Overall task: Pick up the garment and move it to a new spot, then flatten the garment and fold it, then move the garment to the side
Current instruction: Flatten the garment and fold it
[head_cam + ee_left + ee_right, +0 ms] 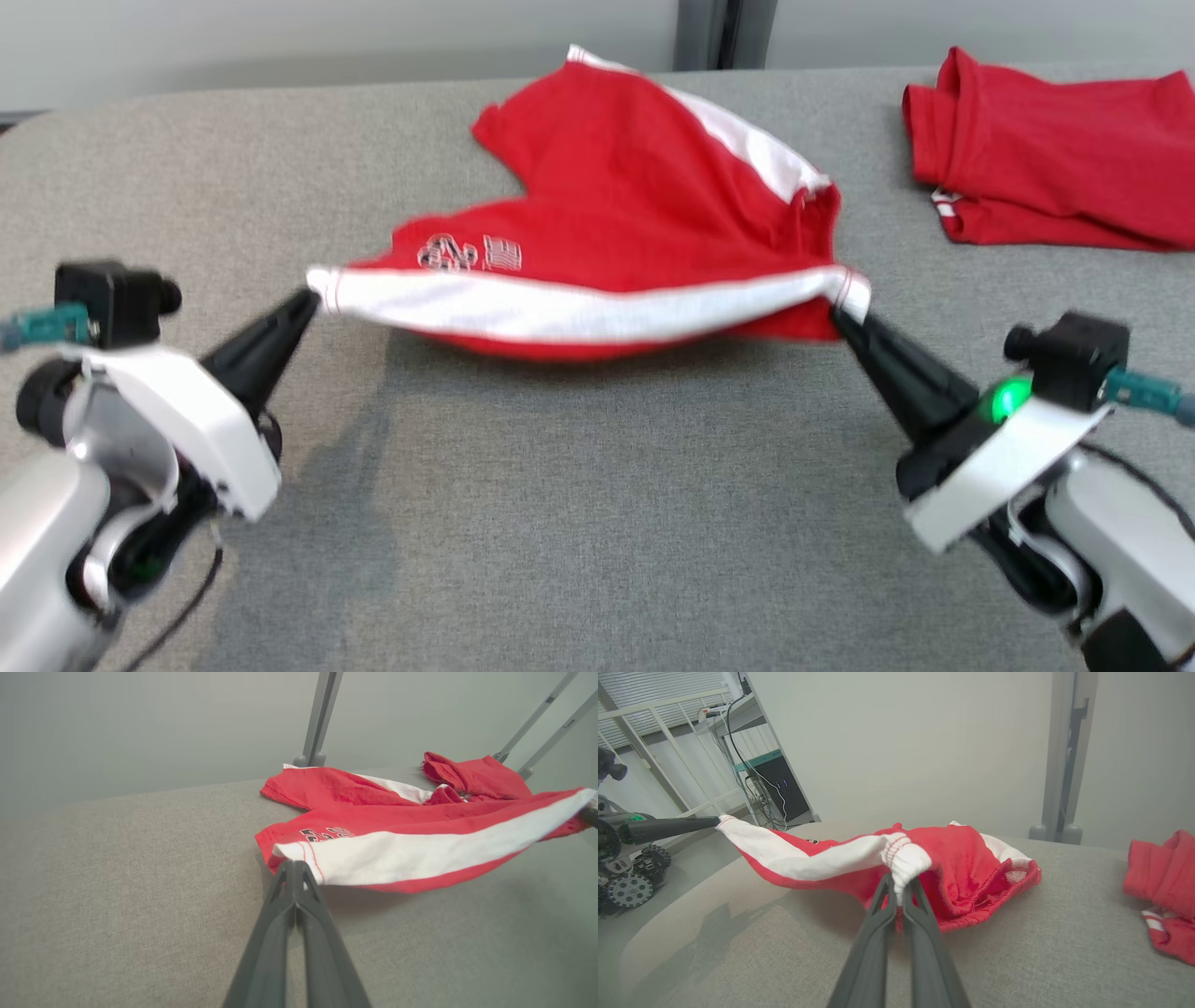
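Note:
The garment (pixel 616 205) is red shorts with a red waistband and white side stripes, lying across the middle of the grey table. Its near white edge is stretched taut and raised between both grippers. My left gripper (pixel 313 301) is shut on the left end of that white band (pixel 373 856), and in the left wrist view the gripper (pixel 295 868) pinches the corner. My right gripper (pixel 840 313) is shut on the bunched right end; in the right wrist view the gripper (pixel 896 882) clamps the gathered white cuff (pixel 906 856). The far part of the garment rests on the table.
A second red garment (pixel 1046 154) lies folded at the table's far right, also in the right wrist view (pixel 1164 886). The grey fabric tabletop (pixel 597 523) spreads wide in front. Grey posts (pixel 320 718) stand behind the far edge. A small wheeled machine (pixel 626 877) stands beyond the table's left end.

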